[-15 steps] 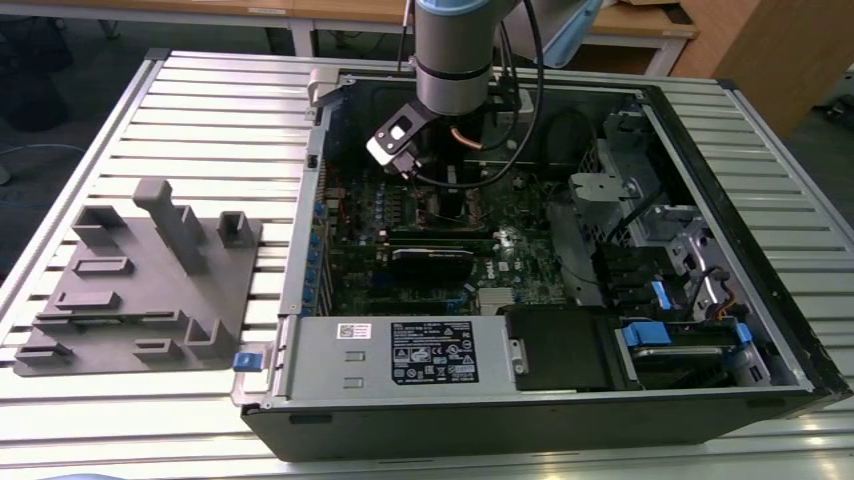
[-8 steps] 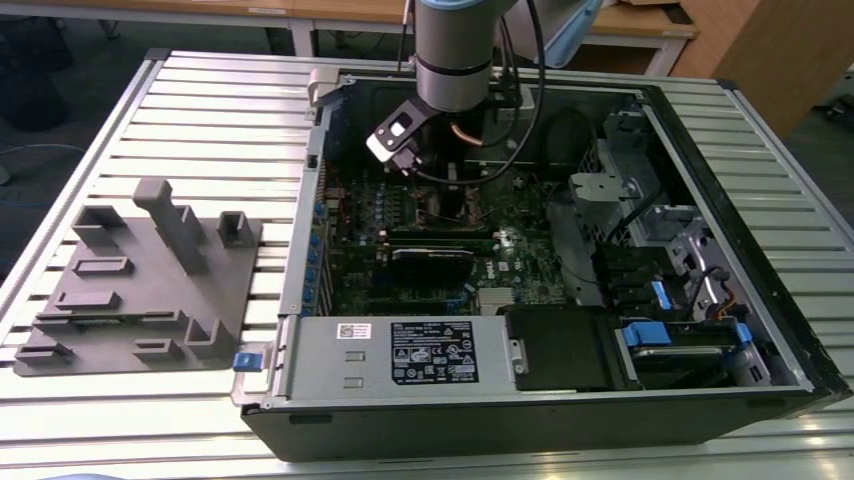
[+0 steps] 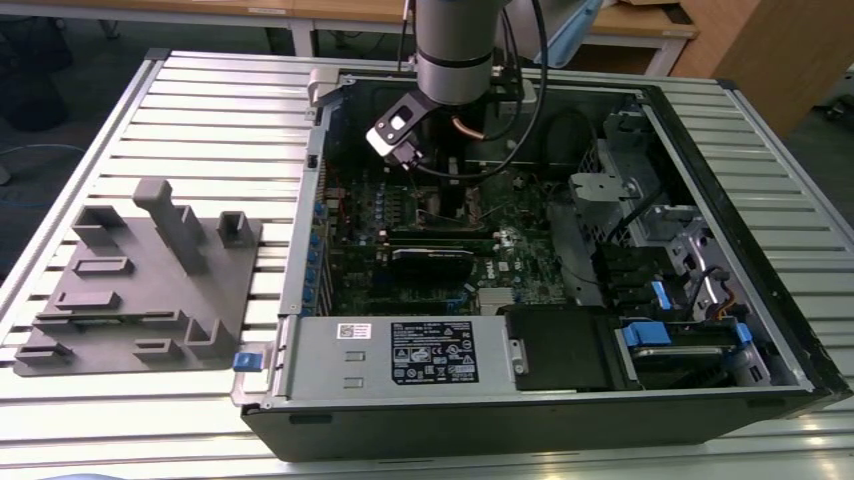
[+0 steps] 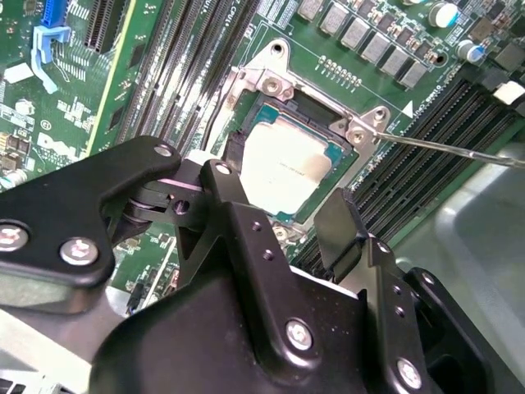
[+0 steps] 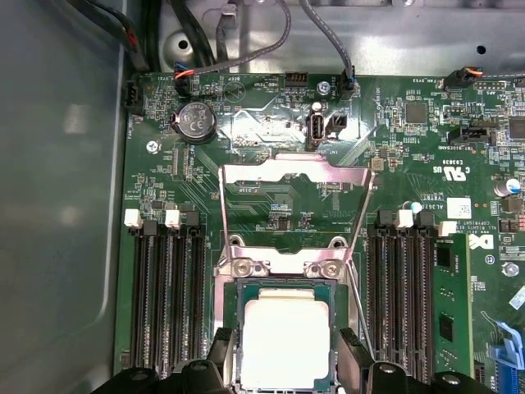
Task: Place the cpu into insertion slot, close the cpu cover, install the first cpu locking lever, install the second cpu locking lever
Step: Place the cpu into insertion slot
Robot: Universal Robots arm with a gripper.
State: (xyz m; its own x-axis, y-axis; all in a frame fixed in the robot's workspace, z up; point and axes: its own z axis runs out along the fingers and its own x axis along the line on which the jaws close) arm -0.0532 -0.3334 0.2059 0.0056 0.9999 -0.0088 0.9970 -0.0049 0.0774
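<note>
Fingers (image 5: 220,355) of the claw (image 5: 283,371) stood spread on either side of the chip (image 5: 285,341), which lay flat in its socket (image 5: 236,320), so the first step looked done. Beyond, the cover (image 5: 291,172) lay flipped open and a lever (image 4: 459,151) stuck out unlatched; closing and latching remained.

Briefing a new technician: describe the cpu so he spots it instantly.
Inside the open black computer case, find the green circuit board. Between its two banks of long black slots lies the cpu, a small flat square chip with a solid silvery top; the neighbouring silvery frame is windowed.
</note>
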